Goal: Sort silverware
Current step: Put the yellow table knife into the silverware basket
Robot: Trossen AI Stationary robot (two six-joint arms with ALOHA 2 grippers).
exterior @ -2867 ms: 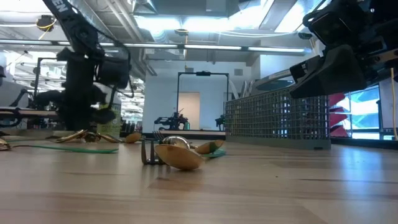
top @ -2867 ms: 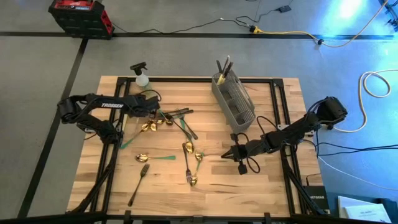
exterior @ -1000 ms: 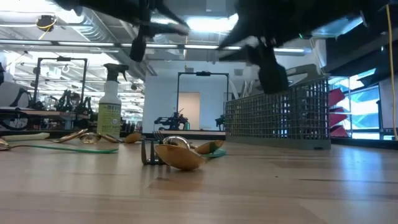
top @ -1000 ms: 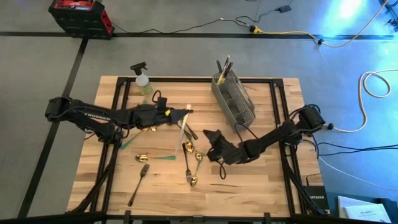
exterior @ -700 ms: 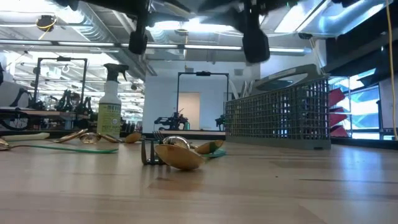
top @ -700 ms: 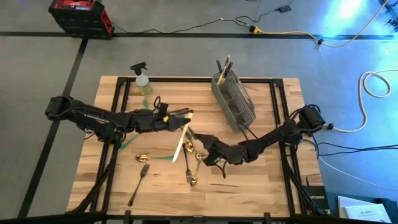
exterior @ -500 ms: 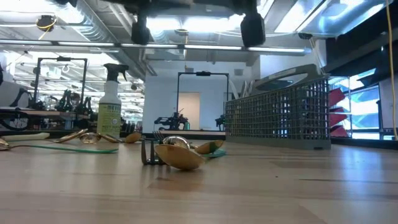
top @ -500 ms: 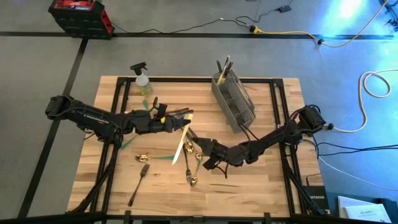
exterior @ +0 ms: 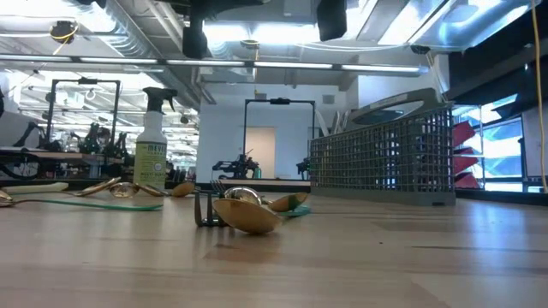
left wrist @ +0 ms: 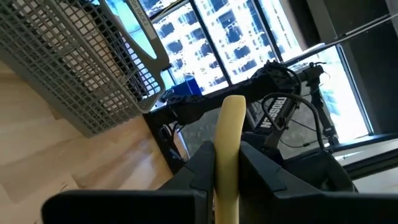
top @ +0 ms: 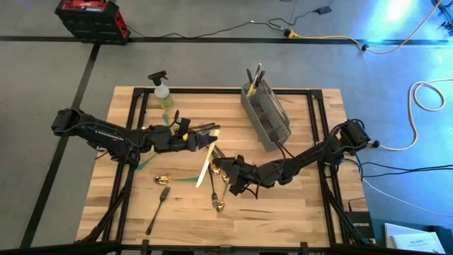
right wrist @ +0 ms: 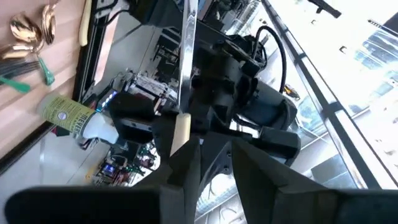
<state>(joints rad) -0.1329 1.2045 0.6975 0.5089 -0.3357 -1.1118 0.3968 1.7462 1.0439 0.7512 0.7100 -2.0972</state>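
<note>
A cream-handled knife [top: 204,170] hangs in the air over the middle of the table, with my left gripper [top: 207,144] shut on it. My right gripper [top: 216,166] reaches in from the table's right. Its fingers are a little apart, right beside the knife [right wrist: 181,132] and just nearer than the left gripper's hold. Loose silverware lies on the wood: gold spoons [top: 170,144], a green-handled spoon [top: 173,180], a dark fork [top: 158,210] and gold pieces [top: 218,190]. The grey mesh caddy [top: 266,113] holds a few pieces upright at its far end [top: 253,75]. My left gripper pinches the knife's cream handle [left wrist: 227,124] between its two fingers, coming level from the table's left and lying across it. A short stub sticks out toward the far side and the long part slants toward the near edge. The knife is lifted clear of the table. Whether my right gripper touches the knife I cannot tell; the cream part shows just past one fingertip [right wrist: 186,155].
A spray bottle [top: 161,88] stands at the far left corner. The caddy [exterior: 381,162] sits at the far right. Bare wood lies along the near edge and the near right. Cables trail off the right side.
My right gripper has gone toward the table's left and upward, rolling as it went, and has come close beside the knife. My left gripper moved far toward the table's right and upward with the knife, turning as it went, early on, then stayed still.
</note>
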